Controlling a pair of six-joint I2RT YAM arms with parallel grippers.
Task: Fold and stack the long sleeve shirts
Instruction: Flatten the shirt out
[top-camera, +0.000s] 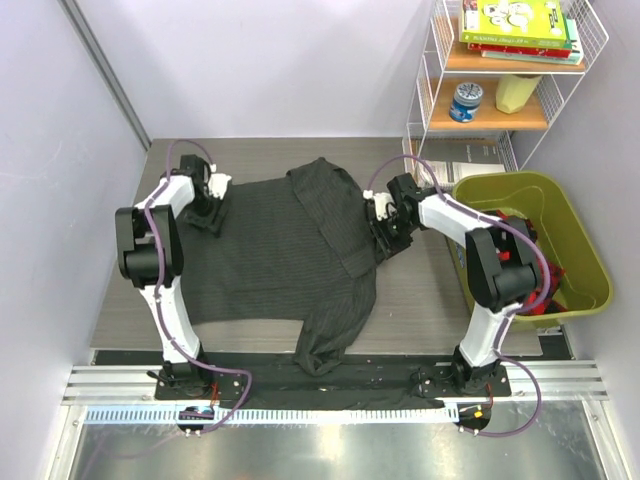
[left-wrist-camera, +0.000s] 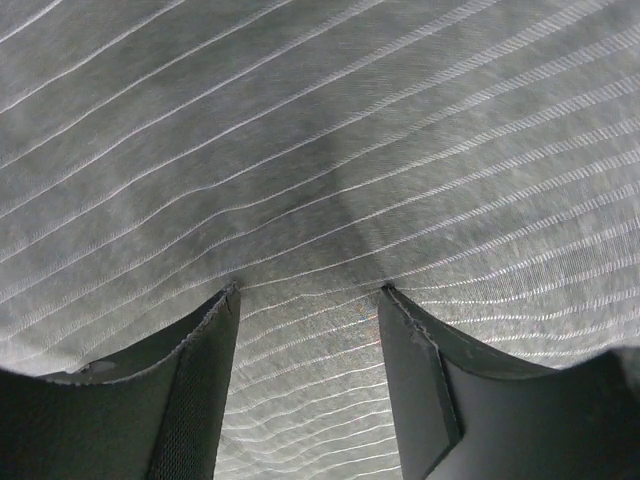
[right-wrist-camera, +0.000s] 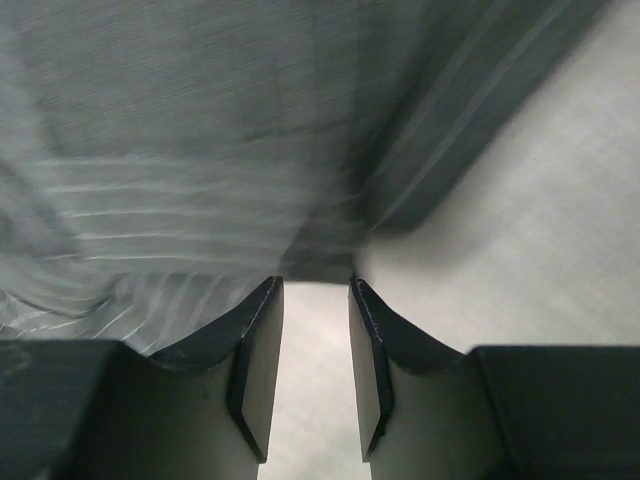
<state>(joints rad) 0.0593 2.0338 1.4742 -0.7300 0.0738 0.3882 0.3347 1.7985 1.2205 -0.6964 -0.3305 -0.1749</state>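
One long sleeve shirt (top-camera: 270, 250), dark with pale pinstripes, lies spread on the table. One sleeve (top-camera: 335, 215) is folded across its right side, and a lower part (top-camera: 325, 350) trails over the front edge. My left gripper (top-camera: 212, 205) is down on the shirt's upper left corner. In the left wrist view its jaws (left-wrist-camera: 308, 288) stand apart with the tips pressed into the striped cloth (left-wrist-camera: 300, 150), which ripples between them. My right gripper (top-camera: 385, 232) is at the folded sleeve's right edge. Its jaws (right-wrist-camera: 313, 282) are narrowly apart, tips touching the cloth's hem (right-wrist-camera: 200, 150), with bare table between the pads.
A green bin (top-camera: 560, 205) holding red things stands at the right of the table. Behind it is a white wire shelf (top-camera: 425, 90) with books, a can and a yellow cup. A sheet of paper (top-camera: 480, 160) lies near the shelf. Walls close in on the left and at the back.
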